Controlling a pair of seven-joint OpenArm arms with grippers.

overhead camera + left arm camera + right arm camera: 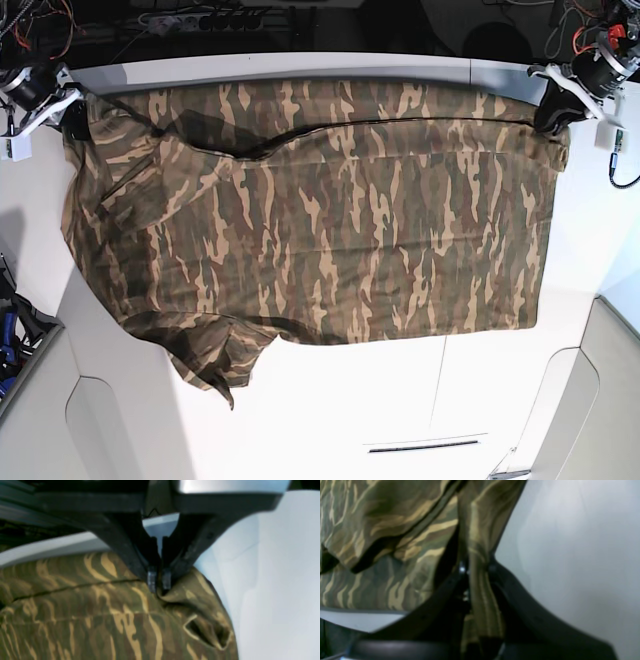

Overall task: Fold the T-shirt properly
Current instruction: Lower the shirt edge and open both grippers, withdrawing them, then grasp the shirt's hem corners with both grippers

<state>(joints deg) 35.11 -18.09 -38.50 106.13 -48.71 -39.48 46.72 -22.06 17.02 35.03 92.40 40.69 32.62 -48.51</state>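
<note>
White tabletop [400, 400] fills the base view, with one shirt [330, 230] spread across it, its far edge along the table's back rim and a folded flap running across the upper part; one sleeve [215, 365] sticks out at the near left. Two grippers sit at the far corners: the right gripper [72, 118] at the shirt's upper left corner, the left gripper [552, 118] at its upper right corner, each touching cloth. From the left wrist, the left gripper [159, 580] has its two fingertips nearly together, pinching a small pucker of shirt [100, 615] at the edge, with bare table [275, 580] to the right. From the right wrist, the right gripper [477, 567] has its jaws closed on a bunched strip of shirt [395, 530] that runs down between them; table [570, 555] shows to the right.
</note>
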